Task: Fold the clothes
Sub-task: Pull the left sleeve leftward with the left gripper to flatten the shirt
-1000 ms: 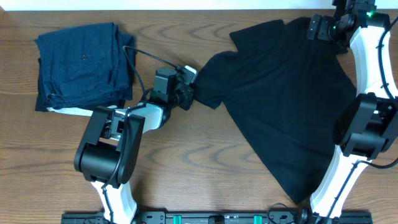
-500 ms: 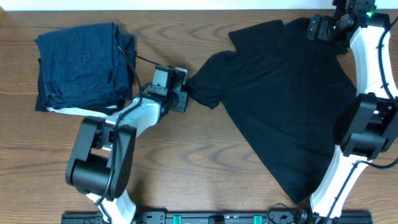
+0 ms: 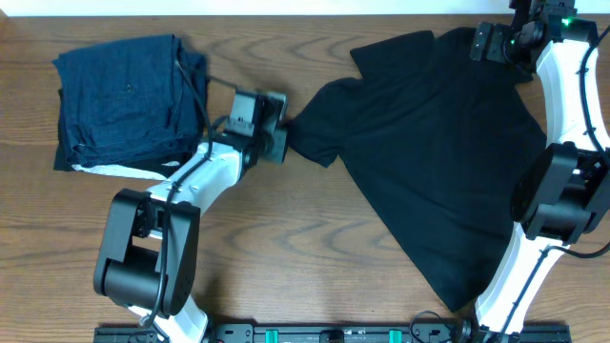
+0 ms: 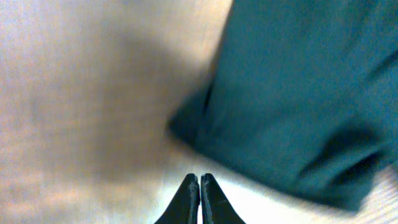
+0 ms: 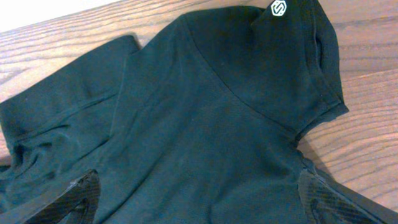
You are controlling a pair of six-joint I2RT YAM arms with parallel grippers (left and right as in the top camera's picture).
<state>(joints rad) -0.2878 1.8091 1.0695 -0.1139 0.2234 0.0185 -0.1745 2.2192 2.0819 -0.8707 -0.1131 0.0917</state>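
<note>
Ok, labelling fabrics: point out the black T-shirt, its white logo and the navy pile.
black T-shirt (image 3: 438, 152): overhead, middle of torso.
white logo (image 5: 278, 8): right wrist, centre of mark.
navy pile (image 3: 124, 100): overhead, top layer.

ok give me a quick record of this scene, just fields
shirt: black T-shirt, unfolded, spread on the table, right of centre
collar mark: small white logo
left tool: shut, holding nothing, tips over bare wood just short of a sleeve edge
right tool: wide open, above the shirt near the collar
other: folded navy garments, far left, apart from the shirt
fold progress: none visible
</note>
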